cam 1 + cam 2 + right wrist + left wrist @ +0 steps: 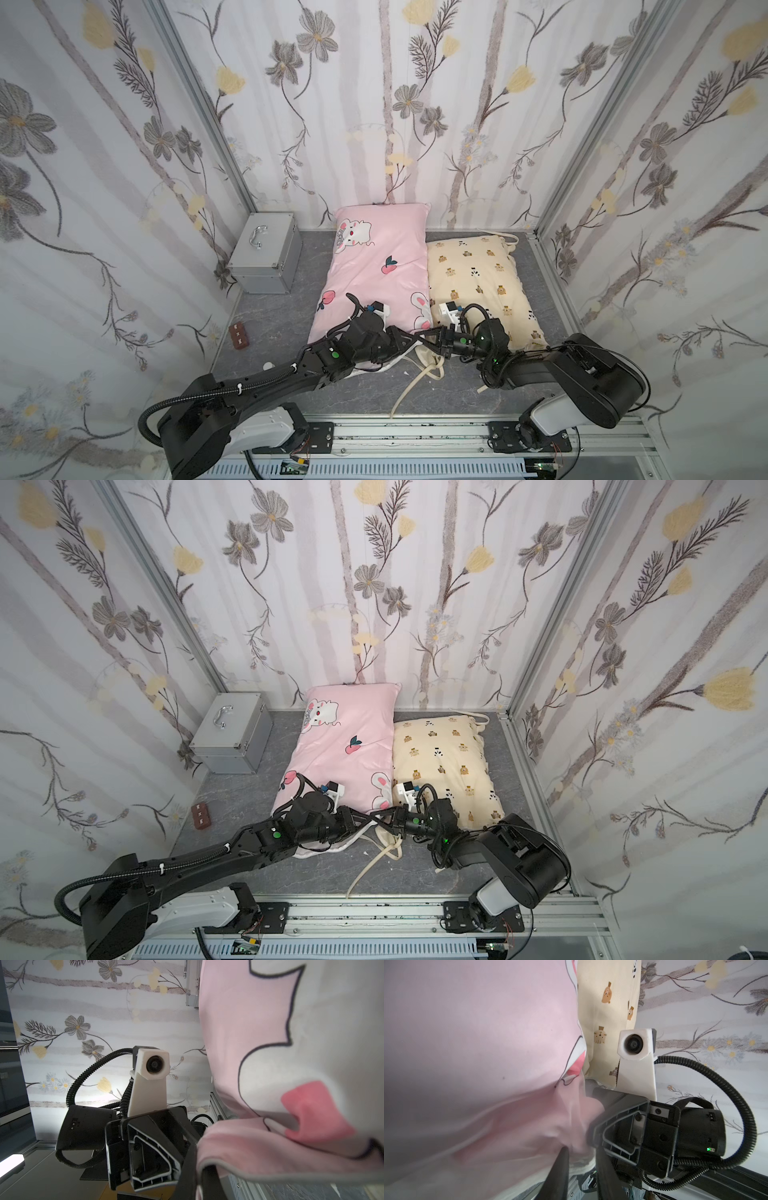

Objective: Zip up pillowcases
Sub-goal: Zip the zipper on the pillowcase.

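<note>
Pink pillowcase (374, 266), near edge in right gripper (591, 1113), left gripper (407, 338) adjacent

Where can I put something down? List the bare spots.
Widest: grey tabletop between metal box, brown block and pink pillowcase. Also the near strip by the rail, crossed by a cream cord. Only a thin strip right of the cream pillowcase. Crowded: pink pillowcase's near corner, where left hand and right hand meet.
</note>
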Tool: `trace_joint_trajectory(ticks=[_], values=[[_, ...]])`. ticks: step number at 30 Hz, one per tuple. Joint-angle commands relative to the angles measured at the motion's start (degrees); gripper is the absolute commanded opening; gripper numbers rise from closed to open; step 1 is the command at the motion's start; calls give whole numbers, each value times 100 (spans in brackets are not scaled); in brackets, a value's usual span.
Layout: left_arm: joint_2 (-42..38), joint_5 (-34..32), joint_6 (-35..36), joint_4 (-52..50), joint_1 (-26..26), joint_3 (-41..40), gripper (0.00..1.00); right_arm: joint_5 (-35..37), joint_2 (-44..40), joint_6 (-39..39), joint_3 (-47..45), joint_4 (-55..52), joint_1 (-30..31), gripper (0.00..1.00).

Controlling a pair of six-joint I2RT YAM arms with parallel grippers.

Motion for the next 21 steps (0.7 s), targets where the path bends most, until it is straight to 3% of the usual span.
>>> trace_joint_trajectory(ticks=[1, 12, 21], values=[[-27, -14, -167, 406, 6, -71, 22, 84, -27, -54, 34, 90, -2, 0], [-45, -31, -261, 531, 13, -173, 17, 261, -399, -543, 76, -837, -65, 0], [104, -57, -260, 628, 13, -106, 14, 260, -391, -531, 97, -800, -65, 0]])
